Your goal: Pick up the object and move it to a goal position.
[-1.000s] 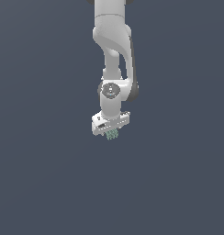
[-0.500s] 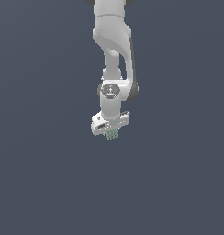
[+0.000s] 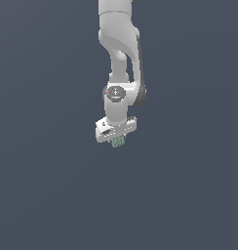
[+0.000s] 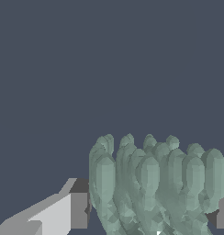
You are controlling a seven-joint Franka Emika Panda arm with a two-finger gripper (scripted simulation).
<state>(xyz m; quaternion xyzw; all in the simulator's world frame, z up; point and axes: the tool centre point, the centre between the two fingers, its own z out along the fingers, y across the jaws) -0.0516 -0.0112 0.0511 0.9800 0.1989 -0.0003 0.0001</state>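
Note:
The object (image 3: 118, 141) is a small pale grey-green knobbly lump that hangs just under the white hand of the arm in the exterior view. My gripper (image 3: 118, 140) is shut on it and hides its upper part. In the wrist view the object (image 4: 155, 183) fills the space between the fingers, its rounded bumps pointing away from the camera. One white and dark finger (image 4: 72, 209) presses against its side, and a sliver of the other finger (image 4: 222, 211) shows at the picture's edge.
The white arm (image 3: 120, 53) comes down from the top of the exterior view. Around and below the gripper lies only a plain dark blue-grey ground (image 3: 52, 195).
The hand with the object in it has shifted very slightly upward. The grip on the object is the same.

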